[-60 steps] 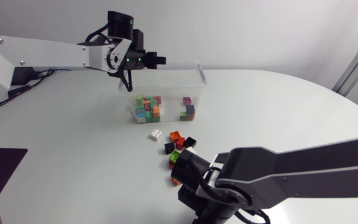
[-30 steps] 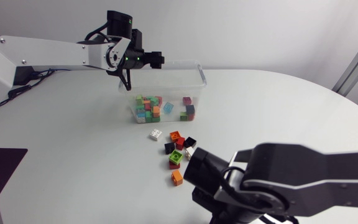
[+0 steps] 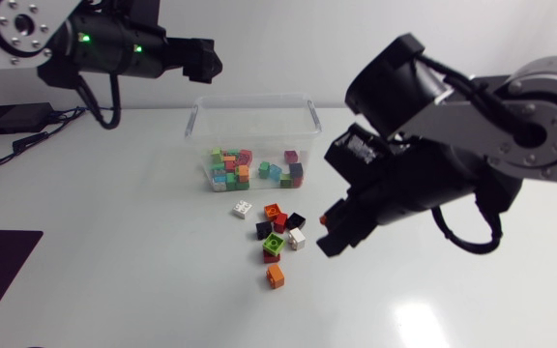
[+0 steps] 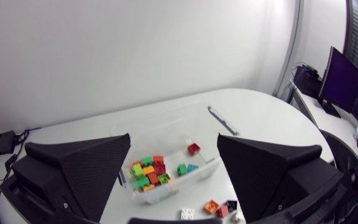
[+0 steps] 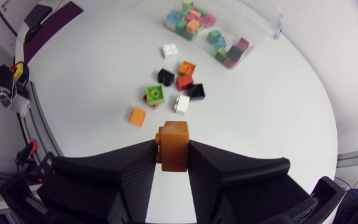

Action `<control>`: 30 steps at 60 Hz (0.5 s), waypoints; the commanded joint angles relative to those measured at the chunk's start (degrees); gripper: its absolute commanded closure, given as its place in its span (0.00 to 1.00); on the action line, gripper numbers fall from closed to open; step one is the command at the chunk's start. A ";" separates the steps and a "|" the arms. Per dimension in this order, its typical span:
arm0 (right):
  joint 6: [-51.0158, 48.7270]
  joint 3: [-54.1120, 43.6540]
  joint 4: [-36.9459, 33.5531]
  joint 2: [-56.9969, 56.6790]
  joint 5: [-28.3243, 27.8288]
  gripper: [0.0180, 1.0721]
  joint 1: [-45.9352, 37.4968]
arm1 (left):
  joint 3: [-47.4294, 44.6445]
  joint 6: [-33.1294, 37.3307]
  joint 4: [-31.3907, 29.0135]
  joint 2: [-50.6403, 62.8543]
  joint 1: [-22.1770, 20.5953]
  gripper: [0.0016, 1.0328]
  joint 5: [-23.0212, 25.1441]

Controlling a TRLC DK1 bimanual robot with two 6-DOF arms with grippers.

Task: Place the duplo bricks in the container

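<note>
A: Where the surface is concerned, what is shown?

B: A white table (image 3: pixel 114 290) with a rounded edge is seen, glossy enough for a patch of light to be reflected near its front. A small black box (image 3: pixel 13 118) with cables is set at its far left. A clear plastic container (image 3: pixel 255 98) is stood toward the back of the table. A heap of mixed-colour duplo bricks (image 3: pixel 232 166) is gathered in it, mostly at one end.

A: And outside the container?

B: A loose cluster is left on the table just in front of it. A white brick (image 3: pixel 242 208) is found nearest the container, then a red and orange pair (image 3: pixel 275 213), two black bricks (image 3: pixel 264 229) and a second white brick (image 3: pixel 297 238). A green brick (image 3: pixel 274 243) is stacked on a red one, and a small orange brick (image 3: pixel 276 276) is set apart at the near end.

A: How is the right gripper held?

B: The right gripper (image 5: pixel 173 152) is raised above the table near the loose cluster. It is closed down on an orange-brown duplo brick (image 5: pixel 174 140), which is pinched from both sides between the fingertips.

A: And the left one?

B: The left gripper (image 4: pixel 174 146) is held high over the back of the table. Its fingers are spread wide and nothing is held between them. The container is seen below and ahead of it.
</note>
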 commanded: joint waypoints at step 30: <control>-0.09 12.45 22.18 17.08 -0.58 0.66 -7.84 | -27.09 15.61 -5.54 -10.62 0.39 0.06 4.12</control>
